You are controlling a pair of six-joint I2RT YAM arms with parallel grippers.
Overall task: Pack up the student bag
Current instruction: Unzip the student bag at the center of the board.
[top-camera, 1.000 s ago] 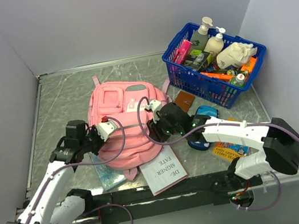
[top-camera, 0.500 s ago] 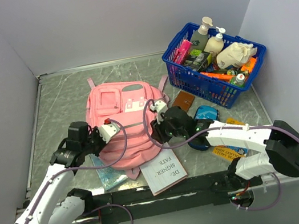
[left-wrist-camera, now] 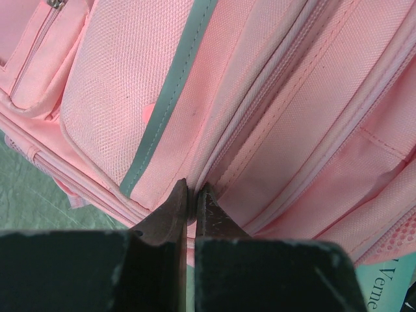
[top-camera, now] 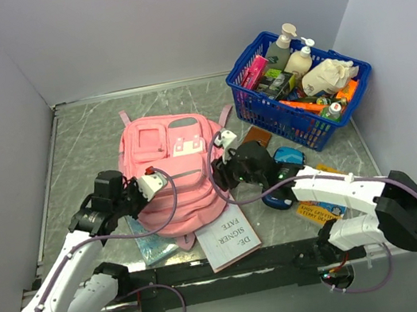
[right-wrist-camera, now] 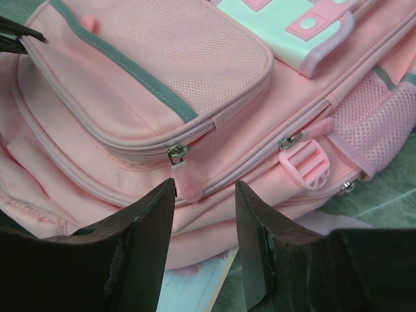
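student bag point(top-camera: 162, 160) in closed left jaws, just before parted right jaws

The bag point(top-camera: 167, 171) lay in the middle of the table point(top-camera: 84, 137). The basket point(top-camera: 283, 121) stood behind and to the right of it, in the far right corner, with bottles point(top-camera: 286, 44) at the back among the things in it. A wallet point(top-camera: 257, 140) lay between bag and basket. One book point(top-camera: 230, 239) stuck out from under the bag's near edge, another point(top-camera: 150, 248) from its near left. A pencil case point(top-camera: 283, 175) sat right of the bag, with a booklet point(top-camera: 321, 207) nearer still. The left gripper point(left-wrist-camera: 190, 198) touched the bag's near left side; the right gripper point(right-wrist-camera: 205, 208) was just beside its right side.
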